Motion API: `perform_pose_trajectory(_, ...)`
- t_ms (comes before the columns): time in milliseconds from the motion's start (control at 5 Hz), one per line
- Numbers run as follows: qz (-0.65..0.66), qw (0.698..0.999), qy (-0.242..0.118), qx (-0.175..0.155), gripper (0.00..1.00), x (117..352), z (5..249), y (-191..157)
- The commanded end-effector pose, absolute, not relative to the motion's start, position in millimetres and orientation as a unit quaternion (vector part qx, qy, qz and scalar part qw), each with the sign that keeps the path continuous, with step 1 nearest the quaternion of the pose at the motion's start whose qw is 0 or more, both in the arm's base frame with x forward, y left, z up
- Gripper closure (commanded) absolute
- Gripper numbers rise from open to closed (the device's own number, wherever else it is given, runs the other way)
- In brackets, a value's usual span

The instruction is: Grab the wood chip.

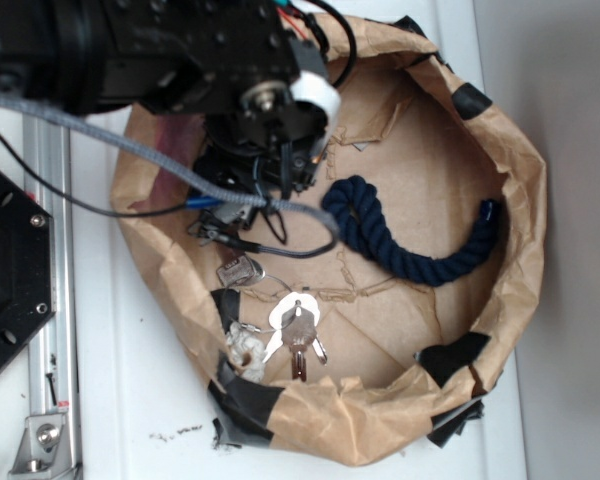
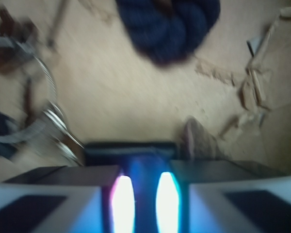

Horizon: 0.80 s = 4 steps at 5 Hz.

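**One arm is hanging over a paper bowl, and the wood chip is sitting by its claw**

I am looking down at one big bowl (image 1: 520,200) made of crinkly brown paper. Black tape (image 1: 452,358) is patching its rim in several spots. One black robot arm (image 1: 180,50) is reaching in from 10 o'clock and is covering that side of the bowl. Gray and black wires are looping off it.

One thick, dark blue rope (image 1: 410,250) is curling at 3 o'clock. It is twisted and looks soft. One bunch of shiny metal keys (image 1: 298,335) is lying at 6 o'clock. One small metal clip (image 1: 238,270) is lying at 8 o'clock.

From above, the wood chip is hiding under the arm. In the wrist view everything is looking blurry. There the gripper (image 2: 145,170) is pointing down at the paper floor. Its two flat fingers (image 2: 53,194) are standing a little apart, with a thin glowing gap between them, and nothing is showing in that gap. One flat black thing (image 2: 131,151) is lying right in front of the tips; I cannot tell what it is.

The one wood chip (image 2: 198,138) is a brown, rounded sliver. It is lying at 5 o'clock in the wrist view, just beside the black thing and just past the right-hand finger. I cannot tell if anything is touching it.
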<state>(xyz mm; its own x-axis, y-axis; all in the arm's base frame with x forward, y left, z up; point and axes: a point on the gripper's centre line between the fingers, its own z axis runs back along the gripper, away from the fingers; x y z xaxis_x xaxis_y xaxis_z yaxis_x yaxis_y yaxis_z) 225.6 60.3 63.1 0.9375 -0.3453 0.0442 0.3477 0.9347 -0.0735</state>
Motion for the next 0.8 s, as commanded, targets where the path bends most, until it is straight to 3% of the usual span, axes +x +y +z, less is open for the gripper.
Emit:
perform_pose_trajectory(0,0.023,0.997,-0.067,-0.011,0.00,253.4,100.0,72.3)
perform_pose_trajectory(200,0.062,0.996,-0.069,-0.019,0.00,252.9,71.3,80.6)
perform_pose_trajectory(600,0.067,0.997,-0.021,-0.007,0.00,245.1,26.7,80.2)
